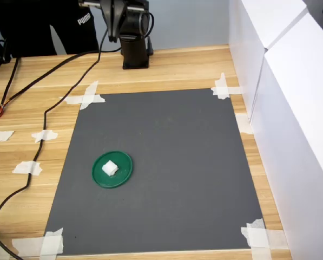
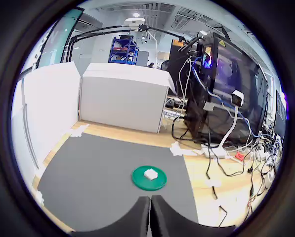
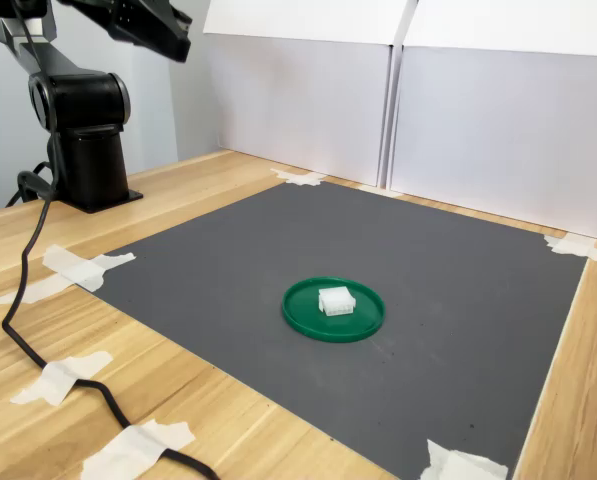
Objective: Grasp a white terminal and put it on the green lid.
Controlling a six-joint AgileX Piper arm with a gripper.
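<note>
On the grey mat [image 1: 177, 162], toward seven o'clock in the first exterior view, the green lid [image 1: 113, 169] is laid flat, and the white terminal [image 1: 110, 168] is seated on it, slightly off centre. In the wrist view the gripper [image 2: 150, 198] is held well above the mat, its jaws pressed together with nothing between them, the lid at twelve o'clock from its tips.

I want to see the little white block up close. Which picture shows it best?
The second exterior view: the white terminal looks biggest there, sitting on the green lid. The first exterior view shows it smaller from above; the wrist view shows a tiny speck.
</note>
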